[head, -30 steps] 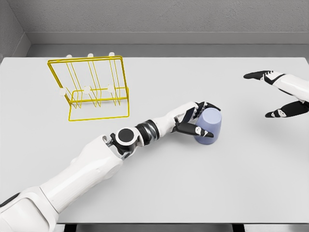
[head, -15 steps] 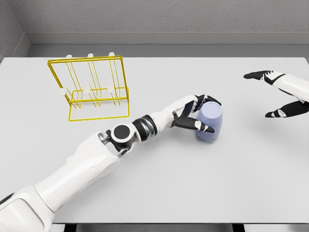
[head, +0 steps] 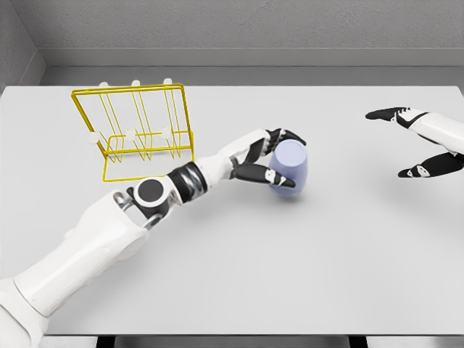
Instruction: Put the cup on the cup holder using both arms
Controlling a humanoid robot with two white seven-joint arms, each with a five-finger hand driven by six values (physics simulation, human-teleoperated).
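Observation:
A pale blue cup (head: 290, 168) is tilted and lifted slightly off the white table (head: 290, 261) near its middle. My left hand (head: 270, 161) is shut on the cup from its left side, black fingers wrapped around its wall. The yellow wire cup holder (head: 138, 130) with white-tipped pegs stands at the back left, well apart from the cup. My right hand (head: 409, 141) hovers at the far right edge, fingers spread, holding nothing.
A grey wall (head: 232, 29) runs behind the table. My left forearm (head: 145, 199) stretches across the table in front of the holder.
My left hand has carried the cup up and to the left, toward the holder, tilting it. The right hand has not moved.

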